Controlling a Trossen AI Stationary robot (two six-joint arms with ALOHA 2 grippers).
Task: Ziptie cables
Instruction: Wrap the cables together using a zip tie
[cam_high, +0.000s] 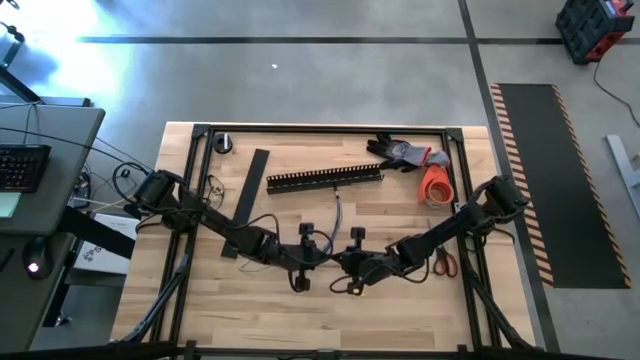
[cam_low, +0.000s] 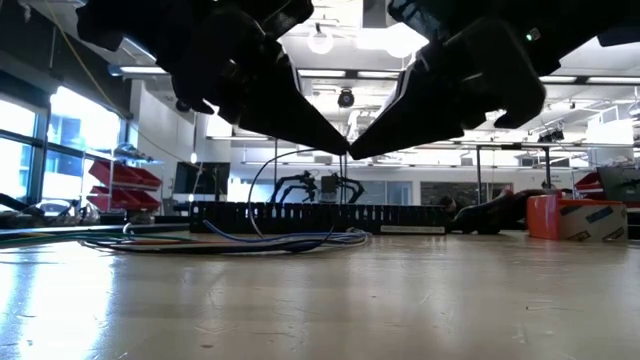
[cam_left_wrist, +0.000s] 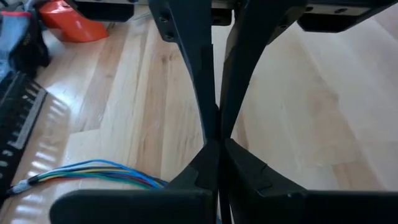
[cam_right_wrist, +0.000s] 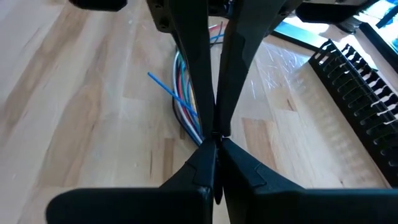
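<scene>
My left gripper (cam_high: 322, 257) and my right gripper (cam_high: 340, 260) meet tip to tip above the table's middle, both shut, as the low view shows (cam_low: 348, 155). From that meeting point the ziptie (cam_low: 253, 195), a thin dark strand, curves down to the cables (cam_low: 250, 240). The cables are a loose bundle of thin coloured wires lying on the table in front of the black slotted channel (cam_high: 325, 180). They also show in the left wrist view (cam_left_wrist: 93, 171) and the right wrist view (cam_right_wrist: 186, 93). My left gripper is shut at its fingertips (cam_left_wrist: 208, 155) on the ziptie's upper end (cam_low: 335, 153), coming slanted down from the table's left. The tips hide the place of contact. The strand hangs slack in a curve down to the cables. My right gripper is shut at its fingertips (cam_right_wrist: 208, 155) at the same spot, coming slanted down from the table's right and tip to tip with the left. The fingers hide whether they pinch the ziptie's end or only touch it.
A flat black cover strip (cam_high: 250, 190) lies left of the channel. Grey gloves (cam_high: 400, 152) and an orange object (cam_high: 435, 185) lie at the far right, scissors (cam_high: 445, 262) at the right edge, and a round thing (cam_high: 222, 143) at the far left corner.
</scene>
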